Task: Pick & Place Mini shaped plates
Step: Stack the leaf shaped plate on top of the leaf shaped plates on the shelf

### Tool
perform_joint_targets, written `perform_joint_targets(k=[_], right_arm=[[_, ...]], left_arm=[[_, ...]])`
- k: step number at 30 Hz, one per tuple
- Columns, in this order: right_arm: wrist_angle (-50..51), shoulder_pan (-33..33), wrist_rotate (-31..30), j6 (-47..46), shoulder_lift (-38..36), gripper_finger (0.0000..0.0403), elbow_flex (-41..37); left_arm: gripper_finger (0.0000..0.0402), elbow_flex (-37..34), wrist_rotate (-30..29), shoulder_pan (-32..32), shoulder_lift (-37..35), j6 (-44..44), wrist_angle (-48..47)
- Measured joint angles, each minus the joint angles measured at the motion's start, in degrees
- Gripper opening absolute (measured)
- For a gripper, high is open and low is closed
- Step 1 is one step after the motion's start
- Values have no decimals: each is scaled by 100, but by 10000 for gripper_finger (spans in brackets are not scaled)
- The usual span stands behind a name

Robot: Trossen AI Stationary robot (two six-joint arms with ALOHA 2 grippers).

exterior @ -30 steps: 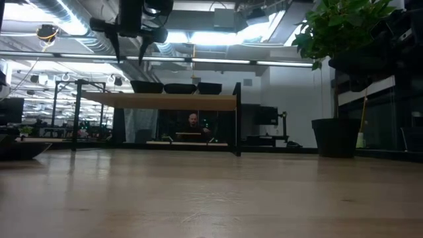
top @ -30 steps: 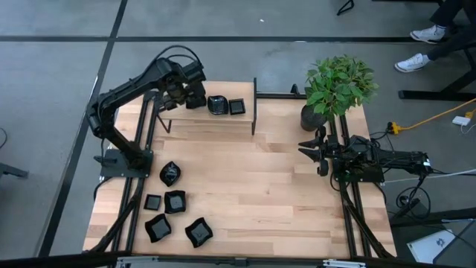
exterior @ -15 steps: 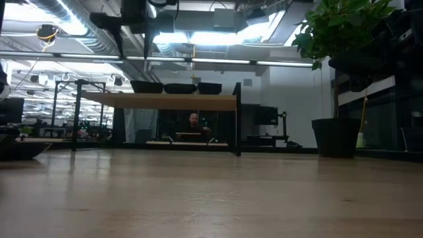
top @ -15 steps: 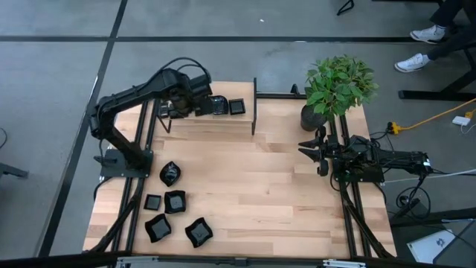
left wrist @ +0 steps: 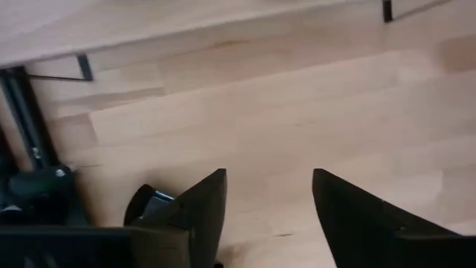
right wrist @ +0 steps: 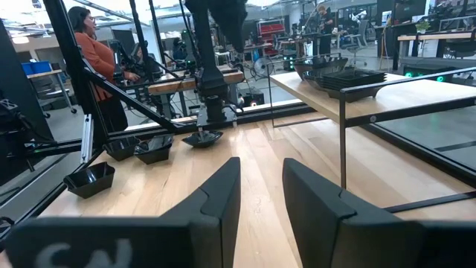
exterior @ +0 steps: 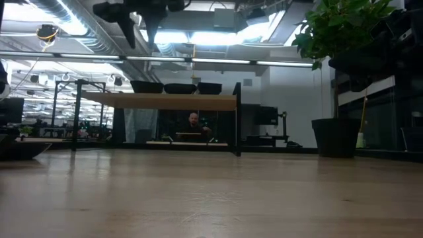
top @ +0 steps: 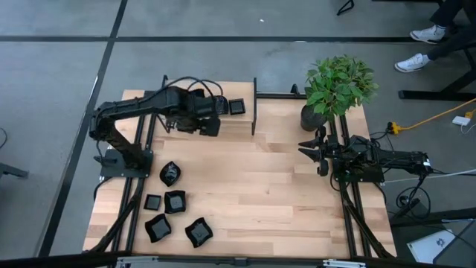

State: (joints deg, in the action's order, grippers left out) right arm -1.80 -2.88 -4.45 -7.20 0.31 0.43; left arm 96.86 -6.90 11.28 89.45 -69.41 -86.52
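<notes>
Several mini shaped plates, small glossy black dishes, lie on the table's near left (top: 175, 201), and one more (top: 169, 173) lies a little farther back. Three plates (exterior: 180, 88) sit on the raised wooden shelf (exterior: 165, 101) at the far edge; from above, two of them (top: 236, 107) show past the arm, one only in part. My left gripper (top: 208, 123) hangs high over the shelf's front edge, pointing down, open and empty (left wrist: 268, 179). My right gripper (top: 320, 152) rests level at the table's right side, open with nothing between its fingers (right wrist: 260, 201).
A potted plant (top: 338, 83) stands at the far right corner, just behind my right arm. The shelf's black legs (top: 255, 112) rise from the table at the back. The wide middle of the wooden table (top: 253, 186) is bare. People stand in the room beyond.
My left gripper has swung from above the shelf's left part toward the table's near edge and a little to the right, staying high. It has rolled about its own pointing line. The plates have kept their places.
</notes>
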Motion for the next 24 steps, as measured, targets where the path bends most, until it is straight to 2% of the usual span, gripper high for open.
perform_joint_targets(k=[10,17,24], right_arm=[[0,-1,0,0,0,103,0],[0,1,0,0,-1,103,0],[0,1,0,0,1,103,0]], left_arm=[[97,0,-69,-810,0,-1119,273],[56,-2,-47,-1432,239,-2428,282],[18,-2,419,-1949,758,-3331,466]])
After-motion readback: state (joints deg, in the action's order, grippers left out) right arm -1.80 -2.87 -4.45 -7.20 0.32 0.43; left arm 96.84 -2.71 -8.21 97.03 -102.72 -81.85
